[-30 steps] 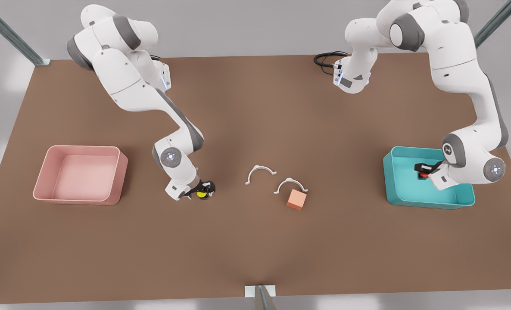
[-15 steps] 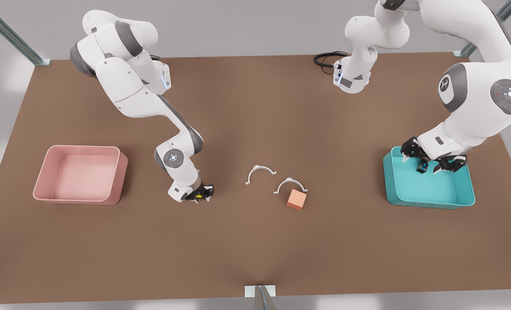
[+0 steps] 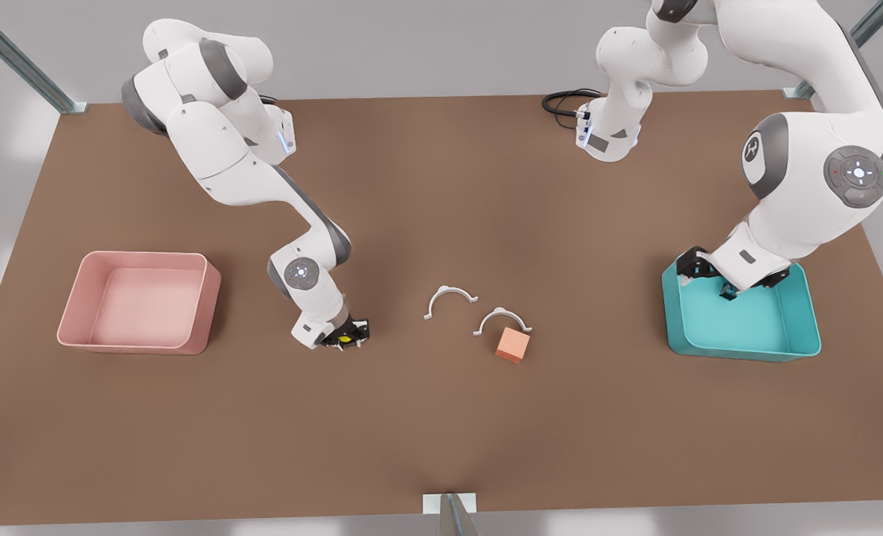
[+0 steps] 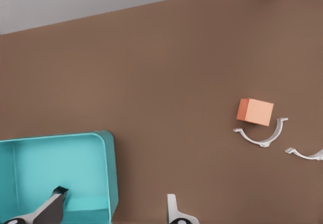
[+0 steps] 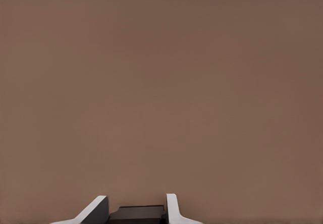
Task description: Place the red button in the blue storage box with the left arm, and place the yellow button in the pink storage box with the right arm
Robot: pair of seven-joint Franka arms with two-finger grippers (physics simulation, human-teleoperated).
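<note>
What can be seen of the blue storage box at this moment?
The blue storage box is a teal, open-topped rectangular tub with rounded corners and thin, smooth, plastic-looking walls. It sits flat on the brown table at the front view's right. The left gripper hangs over its far rim, fingers spread; in the left wrist view one fingertip reaches over the box's inside, the other lies outside its wall. The red button's dark body shows on the visible floor.

High front view over the whole table (image 3: pixel 441 447); wrist views close, angled down at it.
</note>
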